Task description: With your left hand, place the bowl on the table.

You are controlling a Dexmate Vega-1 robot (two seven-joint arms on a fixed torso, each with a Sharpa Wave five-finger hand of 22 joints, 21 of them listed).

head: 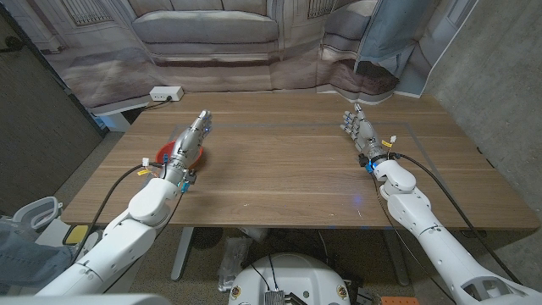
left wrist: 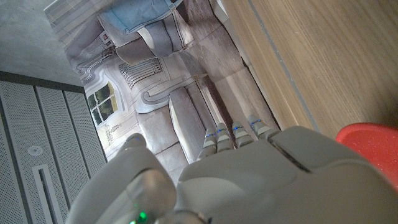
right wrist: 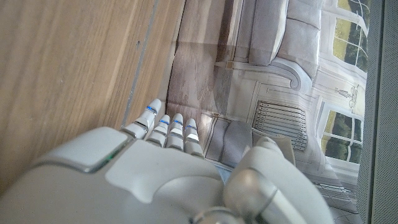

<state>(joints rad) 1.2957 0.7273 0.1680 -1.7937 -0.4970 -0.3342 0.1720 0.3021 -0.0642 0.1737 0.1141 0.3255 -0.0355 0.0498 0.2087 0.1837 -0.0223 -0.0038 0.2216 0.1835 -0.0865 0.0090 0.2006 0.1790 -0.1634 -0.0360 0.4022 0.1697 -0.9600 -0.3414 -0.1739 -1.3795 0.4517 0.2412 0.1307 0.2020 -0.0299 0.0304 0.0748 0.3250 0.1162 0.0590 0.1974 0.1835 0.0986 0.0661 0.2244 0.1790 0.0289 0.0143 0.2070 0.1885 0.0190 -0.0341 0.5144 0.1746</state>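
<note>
Head view shows a red bowl (head: pixel 180 156) sitting on the wooden counter (head: pixel 279 169) near its left side, mostly covered by the left robot hand (head: pixel 190 140), which lies over it with fingers stretched out straight toward the far edge. Just a red arc of the rim and part of the inside can be seen on either side of the wrist; the bowl's full outline and depth are hidden. Whether the fingers actually touch the rim cannot be told. In the left wrist view the bowl (left wrist: pixel 370 151) is a smooth, plain red curve cut off by the picture edge, beside the back of the left robot hand (left wrist: pixel 261 180), whose fingertips (left wrist: pixel 239 132) reach out side by side with nothing between them.

On the other side of the counter, well apart from the bowl, the right robot hand (head: pixel 362 134) stands with fingers extended and holds nothing. The right wrist view shows the right robot hand (right wrist: pixel 168 168) with its fingertips (right wrist: pixel 163 124) close together and straight, thumb apart, above the counter (right wrist: pixel 68 74).

A white power strip (head: pixel 166 93) lies at the far left corner.
</note>
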